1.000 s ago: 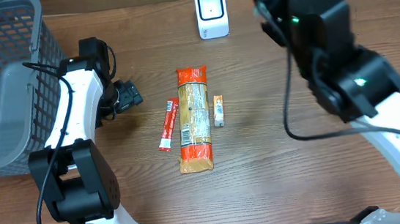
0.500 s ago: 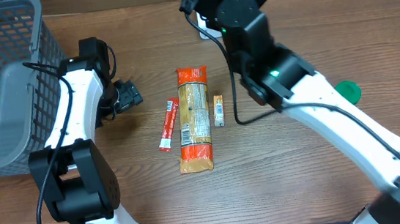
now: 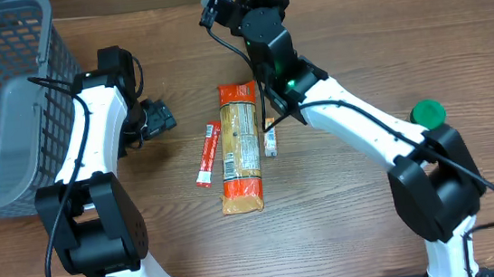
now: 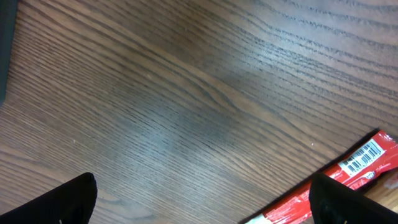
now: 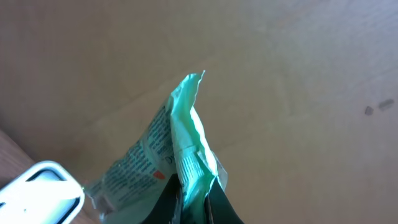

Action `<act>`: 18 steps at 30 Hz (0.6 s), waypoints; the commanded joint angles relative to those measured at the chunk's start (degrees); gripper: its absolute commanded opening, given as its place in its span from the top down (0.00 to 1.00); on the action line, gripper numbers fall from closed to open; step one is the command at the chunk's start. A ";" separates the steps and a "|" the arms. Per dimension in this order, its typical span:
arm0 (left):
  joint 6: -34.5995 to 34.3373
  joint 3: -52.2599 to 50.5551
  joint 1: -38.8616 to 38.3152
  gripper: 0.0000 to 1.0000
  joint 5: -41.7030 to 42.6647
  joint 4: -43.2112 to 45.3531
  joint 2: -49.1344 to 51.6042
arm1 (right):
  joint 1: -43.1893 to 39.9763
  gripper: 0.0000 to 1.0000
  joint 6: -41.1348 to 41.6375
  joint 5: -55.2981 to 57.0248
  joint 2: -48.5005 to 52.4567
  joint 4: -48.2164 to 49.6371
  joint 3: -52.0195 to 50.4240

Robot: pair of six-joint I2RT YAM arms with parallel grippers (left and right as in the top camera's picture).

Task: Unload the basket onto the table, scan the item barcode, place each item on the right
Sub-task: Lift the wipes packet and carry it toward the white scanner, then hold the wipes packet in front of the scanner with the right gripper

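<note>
Near the white scanner, pinching a green packet by one edge in the closed right gripper. Judging it light, limp and crinkly: gripping at a seam, leaving the barcode bare. Well apart from the scanner, holding the left gripper wide open, empty.

Left tool wide open, right tool tightly shut.

no legible text or numbers

Bright, even light with soft shadows; right wrist view's background blurred, pale
</note>
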 commanded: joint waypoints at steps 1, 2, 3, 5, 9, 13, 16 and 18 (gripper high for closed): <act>1.53 0.00 -0.02 0.00 -0.28 0.09 -0.96 | -1.81 0.97 0.07 -2.95 3.23 5.38 1.46; 1.53 0.00 -0.02 0.00 -0.31 0.09 -0.96 | -1.97 0.97 0.42 -2.95 4.15 7.15 1.46; 1.53 0.00 -0.02 0.00 -0.28 0.09 -0.96 | -1.97 0.97 0.35 -2.95 4.87 8.20 1.46; 1.53 0.00 -0.02 0.00 -0.28 0.09 -0.96 | -1.97 0.96 0.31 -3.56 6.93 10.49 1.46; 1.53 0.00 -0.02 0.00 -0.28 0.09 -0.96 | -2.08 0.96 0.28 -4.70 10.62 18.14 1.49; 1.53 0.00 -0.02 0.00 -0.31 0.09 -0.96 | -2.45 0.96 0.26 -5.68 13.55 22.43 1.51; 1.53 0.00 -0.02 0.00 -0.31 0.09 -0.96 | -3.30 0.96 0.31 -6.23 14.88 22.64 1.51; 1.53 0.00 -0.02 0.00 -0.31 0.09 -0.96 | -4.09 0.96 0.35 -7.02 15.69 23.91 1.51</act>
